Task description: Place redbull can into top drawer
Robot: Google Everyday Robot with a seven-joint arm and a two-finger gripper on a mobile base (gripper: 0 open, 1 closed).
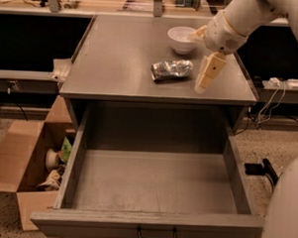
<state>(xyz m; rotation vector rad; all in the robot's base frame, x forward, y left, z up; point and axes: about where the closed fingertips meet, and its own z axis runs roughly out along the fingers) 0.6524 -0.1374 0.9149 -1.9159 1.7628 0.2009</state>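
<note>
Camera view puts the gripper (197,61) over the right-hand part of the cabinet's surface (117,55). Its jaws are spread wide and hold nothing. One jaw reaches towards the white bowl (181,39) and the other hangs down at the can's right end.

The redbull can (172,70) lies on its side on the surface, immediately left of the lower jaw. I cannot tell whether the two are touching. It sits on the camera side of the upper jaw, which ends near the bowl's rim. The can's long axis runs roughly left to right across the view, with its left end tipped a little towards the camera. That points the can's right end almost straight at the lower jaw.

This is the relation you need to work from. As the jaws stand, I judge that closing them would not catch the can, because it sits beside their gap rather than inside it. You need to bring the jaws left over the can and turn them so they straddle its short width, one on the bowl side and one on the camera side. Keep the far jaw off the bowl, which stands just beyond the can.

The top drawer (149,225) is pulled fully out, below the jaws and towards the camera. The carry should therefore be a short pull back and down once the can is held.
</note>
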